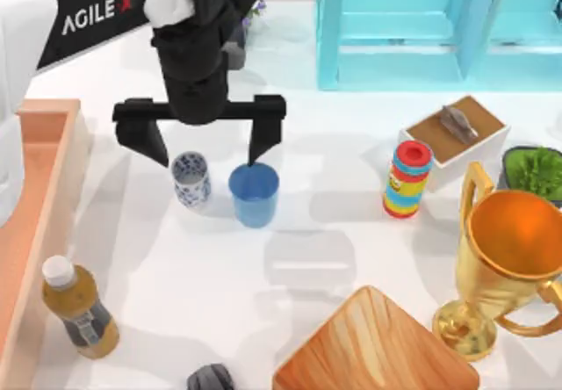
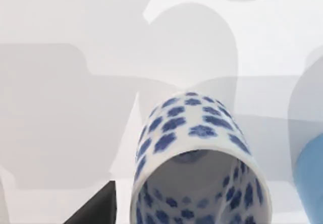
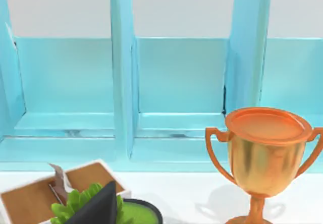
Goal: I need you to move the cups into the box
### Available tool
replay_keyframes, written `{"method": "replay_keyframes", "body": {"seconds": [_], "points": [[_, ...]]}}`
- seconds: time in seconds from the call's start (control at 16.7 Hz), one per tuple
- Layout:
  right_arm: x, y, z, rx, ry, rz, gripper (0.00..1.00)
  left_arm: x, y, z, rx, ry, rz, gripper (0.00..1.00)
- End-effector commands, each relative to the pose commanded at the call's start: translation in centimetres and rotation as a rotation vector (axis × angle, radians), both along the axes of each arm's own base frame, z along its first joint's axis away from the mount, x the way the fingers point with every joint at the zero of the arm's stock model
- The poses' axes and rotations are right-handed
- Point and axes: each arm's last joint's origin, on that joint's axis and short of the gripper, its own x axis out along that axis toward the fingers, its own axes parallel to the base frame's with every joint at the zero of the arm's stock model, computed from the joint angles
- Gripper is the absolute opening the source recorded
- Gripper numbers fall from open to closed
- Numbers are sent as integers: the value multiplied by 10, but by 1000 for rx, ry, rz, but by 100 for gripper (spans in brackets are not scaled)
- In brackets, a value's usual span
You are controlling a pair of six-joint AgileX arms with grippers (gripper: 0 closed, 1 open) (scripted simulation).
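Both cups are standing on the table: left gripper point(image 1: 209, 155) is hovering with jaws spread wide, straddling the floral cup point(image 1: 190, 178), gripping nothing. One fingertip point(image 1: 260, 151) is sitting at the blue tumbler point(image 1: 254, 194) rim; whether they touch, I cannot tell.

Our white tabletop point(image 1: 334, 258) carries the floral cup point(image 1: 190, 178) beside the blue tumbler point(image 1: 254, 194); left of them the box point(image 1: 35, 223), right the trophy point(image 1: 505, 258).

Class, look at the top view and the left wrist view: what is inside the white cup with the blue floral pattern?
Nothing shows inside the white cup: its mouth is open under the left gripper, and the wrist view shows pattern on the inner wall. Its bottom is not visible.
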Motion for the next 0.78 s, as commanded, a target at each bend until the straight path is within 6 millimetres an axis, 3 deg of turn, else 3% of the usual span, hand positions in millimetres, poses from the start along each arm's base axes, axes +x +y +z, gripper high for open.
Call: {"method": "replay_keyframes", "body": {"seconds": [0.18, 0.42, 0.78], "points": [[0, 0, 0, 0, 0, 0, 100, -3, 1, -26, 3, 7, 0, 100], [0, 0, 0, 0, 0, 0, 100, -4, 1, -28, 4, 7, 0, 100], [0, 0, 0, 0, 0, 0, 100, -4, 1, -28, 4, 7, 0, 55]]}}
